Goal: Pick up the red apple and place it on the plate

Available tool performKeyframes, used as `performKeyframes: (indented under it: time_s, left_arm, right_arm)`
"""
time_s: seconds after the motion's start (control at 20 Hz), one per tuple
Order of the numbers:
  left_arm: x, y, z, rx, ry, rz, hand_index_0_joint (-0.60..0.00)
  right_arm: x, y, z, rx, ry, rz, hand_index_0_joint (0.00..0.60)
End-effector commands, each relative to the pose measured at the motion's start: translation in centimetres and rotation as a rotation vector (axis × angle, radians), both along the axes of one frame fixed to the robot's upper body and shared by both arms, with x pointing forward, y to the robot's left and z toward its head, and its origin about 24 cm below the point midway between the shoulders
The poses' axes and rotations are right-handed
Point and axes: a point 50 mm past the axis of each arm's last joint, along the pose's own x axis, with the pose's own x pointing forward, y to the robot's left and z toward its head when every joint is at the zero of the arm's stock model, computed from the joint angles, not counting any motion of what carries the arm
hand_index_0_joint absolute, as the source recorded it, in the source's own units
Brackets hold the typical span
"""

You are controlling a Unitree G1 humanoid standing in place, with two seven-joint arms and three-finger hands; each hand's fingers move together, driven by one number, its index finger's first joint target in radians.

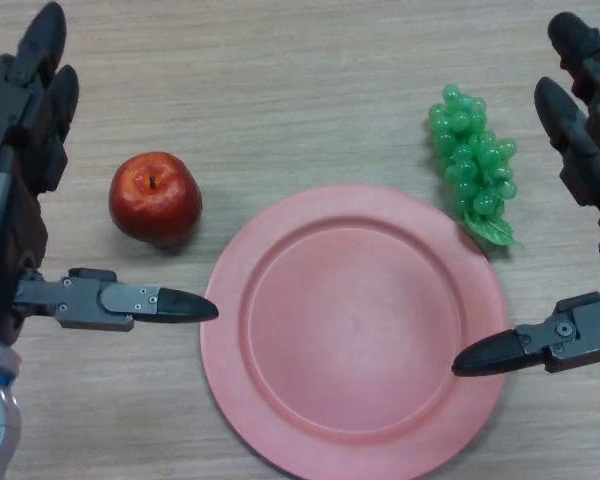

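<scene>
The wooden table (280, 80) filled the whole frame, its pale grain running side to side, and everything else lay on it. Largest of the things on it was the pink plate (355, 325), round and bare, set at lower centre where both arms could reach it, which suited it as the place for the fruit to end up. The left hand (25, 200) came in along the left edge, its fingers (40, 70) stretched straight toward the upper left corner and its thumb (170, 305) pointing rightward toward the plate's left rim, so the hand was spread wide and grasping nothing; judged from that pose, it was readied to take something from the side. The right hand (585, 200) mirrored it along the right edge, fingers released and straight, thumb tip over the plate's lower right rim, holding nothing and apparently idle. A bunch of green grapes (472, 160) lay at upper right, its lower end with a leaf just touching the plate's rim. The red apple (155, 197) sat upright, stem up, at middle left, just beside the plate and not yet on it. It lay in the open gap of the left hand, right of the fingers and above the thumb, touching neither.
</scene>
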Motion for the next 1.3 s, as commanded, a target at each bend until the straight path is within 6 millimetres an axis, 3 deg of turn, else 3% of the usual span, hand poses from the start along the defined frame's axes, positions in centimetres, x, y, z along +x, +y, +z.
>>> performKeyframes:
  time_s: [0.05, 0.35, 0.5, 0.7, 0.9, 1.3]
  left_arm:
    - [-1.1, 0.6, 2.6, 0.015, -0.157, 0.007, 0.000]
    - [-1.8, 0.0, 2.5, 0.007, -0.147, -0.046, 0.000]
    - [-1.1, 1.0, 2.1, 0.050, -0.153, 0.045, 0.000]
    - [1.7, 3.1, 1.6, 0.118, -0.134, 0.132, 0.000]
    - [5.1, 4.6, -1.0, 0.227, -0.123, 0.216, 0.000]
    - [8.8, 3.5, -3.3, 0.242, -0.037, 0.157, 0.000]
  right_arm:
    - [-1.2, -0.3, 2.8, 0.073, -0.205, 0.024, 0.000]
    - [-1.3, 0.0, 2.2, 0.073, -0.186, 0.034, 0.000]
    - [-1.7, -0.1, 2.1, 0.071, -0.185, 0.015, 0.000]
    - [-2.0, 0.1, 1.9, 0.077, -0.182, 0.009, 0.000]
    - [-2.3, 0.7, 1.7, 0.104, -0.139, 0.028, 0.000]
    - [-2.8, 0.7, 1.7, 0.121, -0.142, 0.017, 0.000]
